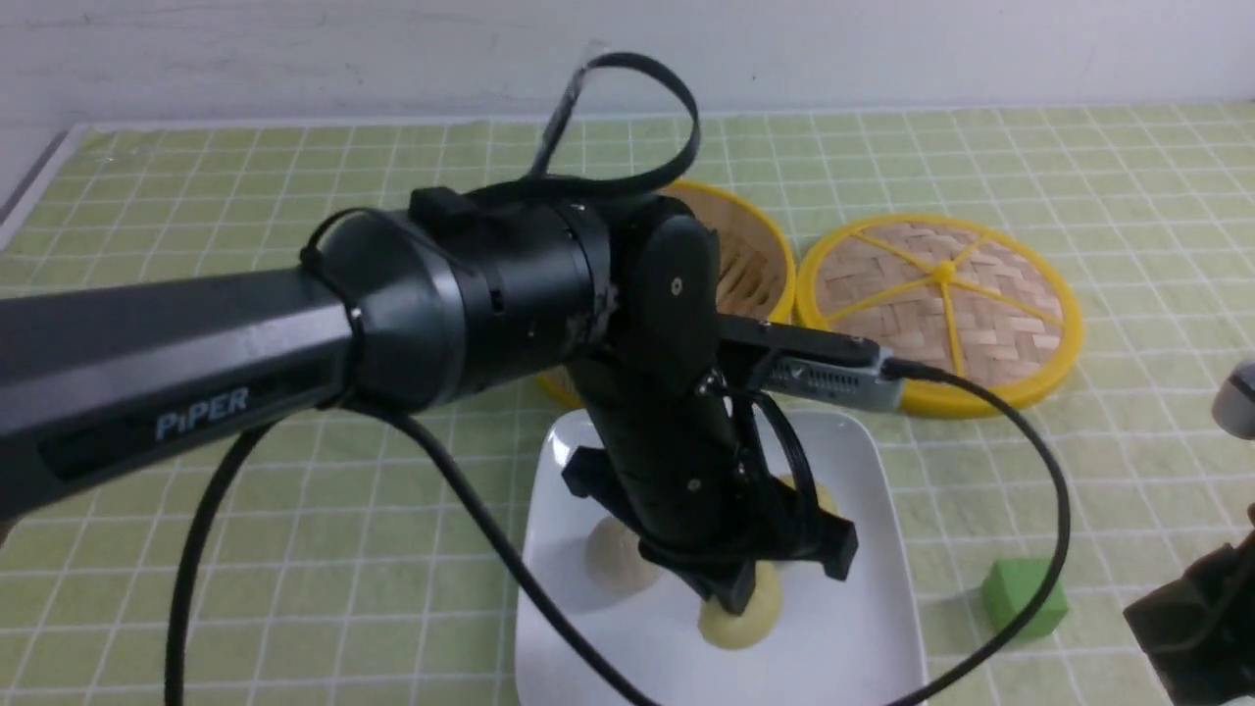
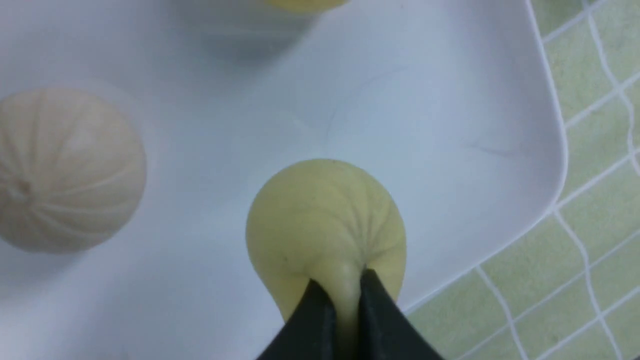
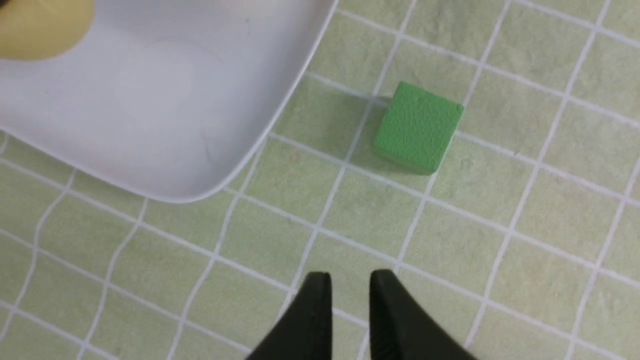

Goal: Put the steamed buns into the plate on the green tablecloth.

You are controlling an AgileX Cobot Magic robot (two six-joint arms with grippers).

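Note:
The white plate [image 1: 887,510] lies on the green tablecloth [image 1: 294,510] and holds the steamed buns. My left gripper [image 2: 342,285] is shut on the pleated top of a pale yellow bun [image 2: 320,215] that rests on the plate near its corner. A greyish off-white bun [image 2: 65,170] sits beside it, and another yellow bun [image 2: 305,4] shows only its edge. In the front view the left arm covers much of the plate. My right gripper [image 3: 350,280] hovers over bare cloth beside the plate [image 3: 175,125]. Its fingers are slightly apart, with nothing between them.
A small green cube [image 3: 419,127] lies on the cloth just right of the plate. Behind the plate stand a round bamboo steamer basket [image 1: 750,265] and its woven yellow-rimmed lid [image 1: 941,309]. A black cable [image 1: 1029,510] loops over the plate's right side.

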